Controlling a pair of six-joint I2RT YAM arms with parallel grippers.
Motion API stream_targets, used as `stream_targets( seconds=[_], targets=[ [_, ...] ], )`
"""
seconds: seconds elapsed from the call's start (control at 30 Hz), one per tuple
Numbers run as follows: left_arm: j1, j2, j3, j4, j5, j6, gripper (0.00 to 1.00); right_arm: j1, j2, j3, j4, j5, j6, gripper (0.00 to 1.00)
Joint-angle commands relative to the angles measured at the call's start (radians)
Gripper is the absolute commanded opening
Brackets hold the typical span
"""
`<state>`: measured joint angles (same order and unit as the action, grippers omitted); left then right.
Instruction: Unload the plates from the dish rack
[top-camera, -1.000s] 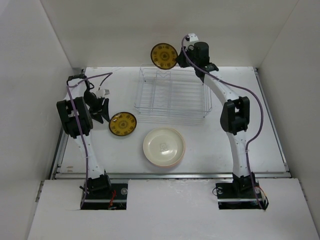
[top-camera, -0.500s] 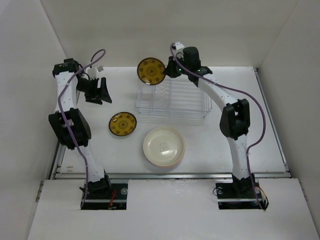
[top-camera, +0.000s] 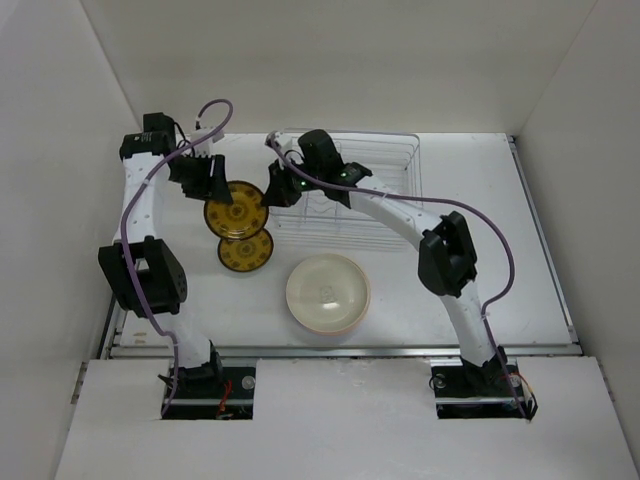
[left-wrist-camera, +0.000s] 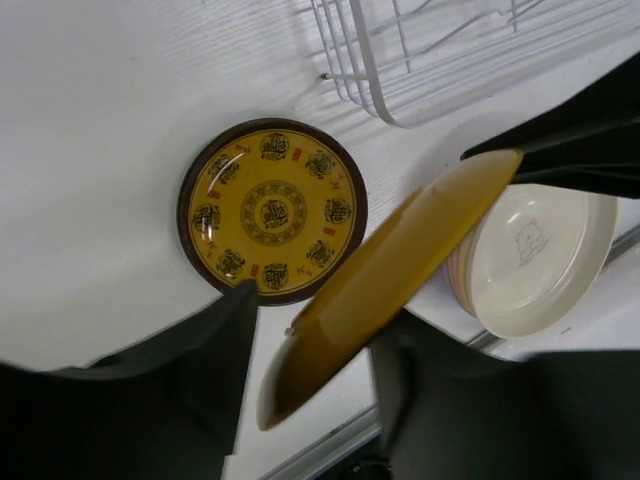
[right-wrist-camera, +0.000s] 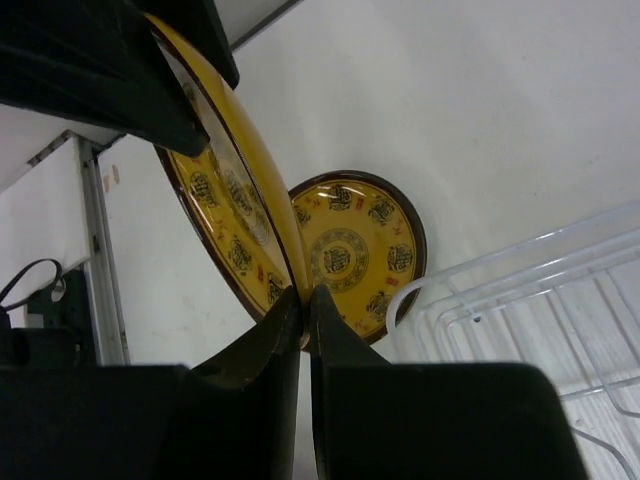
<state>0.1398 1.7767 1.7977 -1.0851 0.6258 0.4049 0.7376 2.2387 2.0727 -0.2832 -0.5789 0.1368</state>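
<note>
My right gripper (top-camera: 272, 192) is shut on the rim of a brown-and-yellow plate (top-camera: 237, 209) and holds it tilted on edge above the table, left of the dish rack (top-camera: 400, 150). In the right wrist view the gripper (right-wrist-camera: 306, 292) pinches that plate (right-wrist-camera: 235, 210). My left gripper (top-camera: 218, 190) is open, and the far rim of the held plate (left-wrist-camera: 400, 270) lies in the gap between its spread fingers (left-wrist-camera: 215, 350). A second brown-and-yellow plate (top-camera: 246, 250) lies flat on the table just below. The rack shows no plates in it.
A stack with a cream plate on top (top-camera: 328, 292) and pink beneath (left-wrist-camera: 530, 255) lies on the table in front of the rack. The rack's rounded corner (left-wrist-camera: 370, 70) is close to both grippers. White walls enclose the table.
My right arm has carried the plate from above the rack's far left corner down and left. My left arm has swung in from the left until its open jaws straddle the plate's rim.
</note>
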Motion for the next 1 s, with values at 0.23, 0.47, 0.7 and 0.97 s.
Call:
stream_targets(
  seconds=[0.23,0.47,0.7,0.97],
  targets=[
    [0.009,-0.011,-0.020,-0.153,0.040,0.094,0.00,-0.014,-0.090,-0.003,0.047,-0.033,0.017,0.00],
    [0.130,0.076,0.054,-0.382,0.098,0.267,0.00,-0.014,-0.135,0.029,-0.023,0.057,-0.008,0.78],
    [0.141,0.182,-0.043,-0.342,-0.021,0.264,0.00,-0.047,-0.244,-0.028,-0.047,0.260,-0.042,0.90],
    [0.084,0.286,-0.015,-0.257,0.032,0.181,0.07,-0.087,-0.286,-0.060,-0.085,0.338,-0.063,0.92]
  ],
)
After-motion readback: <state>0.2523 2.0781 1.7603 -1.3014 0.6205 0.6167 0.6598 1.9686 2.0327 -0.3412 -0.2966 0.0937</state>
